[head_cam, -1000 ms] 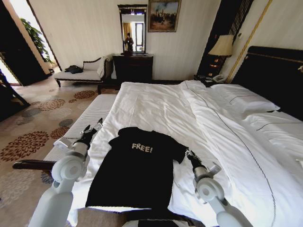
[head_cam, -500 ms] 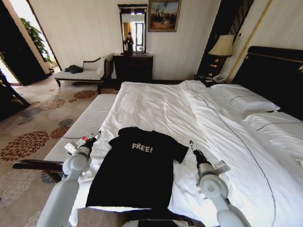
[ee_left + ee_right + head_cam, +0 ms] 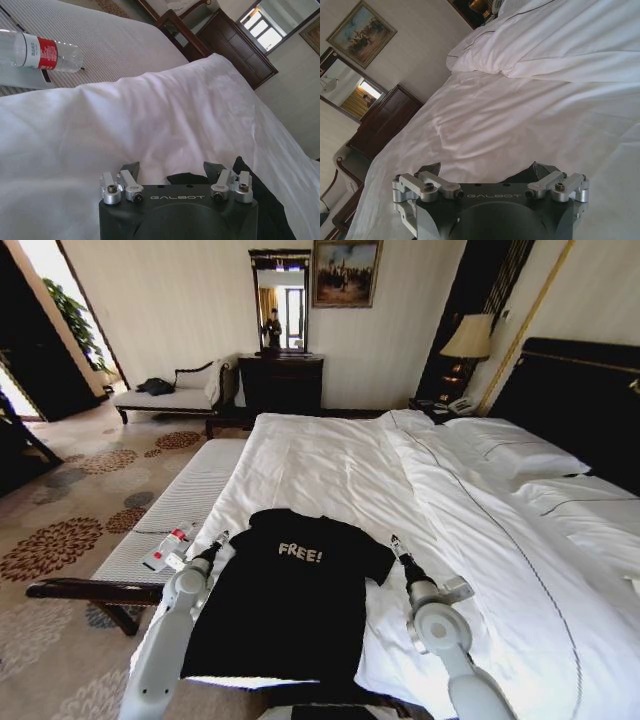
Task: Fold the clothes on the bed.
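The clothes point(image 3: 285, 610), a black T-shirt with white "FREE!" lettering, lie flat near the foot of the bed point(image 3: 330, 460), collar pointing away from me. My left gripper point(image 3: 219, 539) hovers at the shirt's left sleeve edge. In the left wrist view this left gripper point(image 3: 172, 171) is open, with black fabric point(image 3: 187, 178) just beyond its fingers. My right gripper point(image 3: 394, 542) sits at the right sleeve. In the right wrist view the right gripper point(image 3: 486, 171) is open too, over white sheet with a sliver of black cloth point(image 3: 521, 175) by one finger.
A plastic bottle with a red label point(image 3: 171, 544) point(image 3: 41, 50) lies on the pale bench point(image 3: 185, 502) left of the bed, beside the left arm. The bench's dark wooden arm point(image 3: 90, 589) runs below it. Pillows point(image 3: 520, 455) and the folded duvet occupy the right side.
The left gripper has come down and swung inward to the shirt's left sleeve. The right gripper has opened wider at the right sleeve. The shirt lies unmoved.
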